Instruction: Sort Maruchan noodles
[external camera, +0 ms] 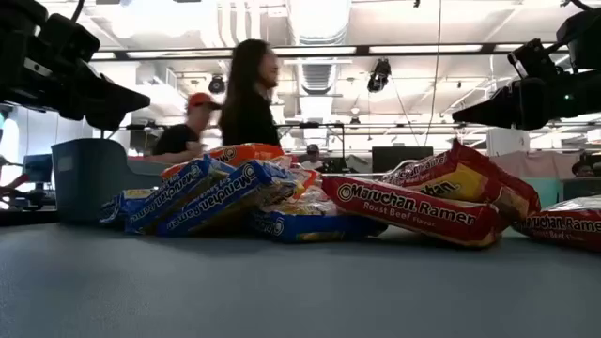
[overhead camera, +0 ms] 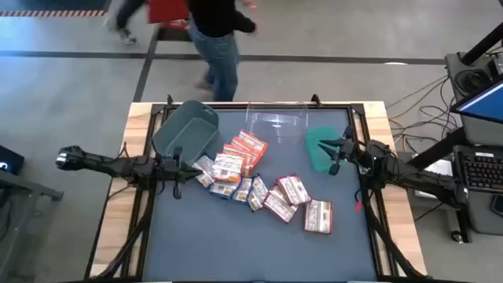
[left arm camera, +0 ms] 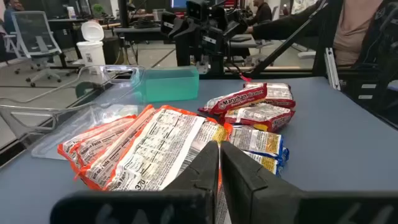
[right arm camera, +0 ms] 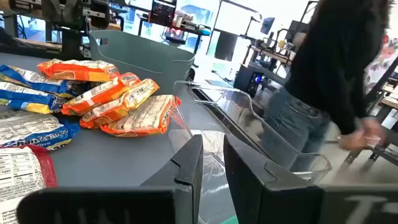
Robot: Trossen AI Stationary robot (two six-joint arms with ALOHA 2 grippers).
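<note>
noodles (overhead camera: pixel 259 185): loose pile mid-surface, none binned | feel: light, crinkly, probably slippery; pinch a packet's free edge | left hand (overhead camera: pixel 174 191): clenched, empty, 9 o'clock | right hand (overhead camera: pixel 333 167): nearly closed, empty, 3 o'clock

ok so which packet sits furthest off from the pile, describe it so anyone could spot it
Start at the green bin on the table's right side, then come toward the near edge. The maroon-and-white packet lies flat there, alone at the pile's right end.
</note>
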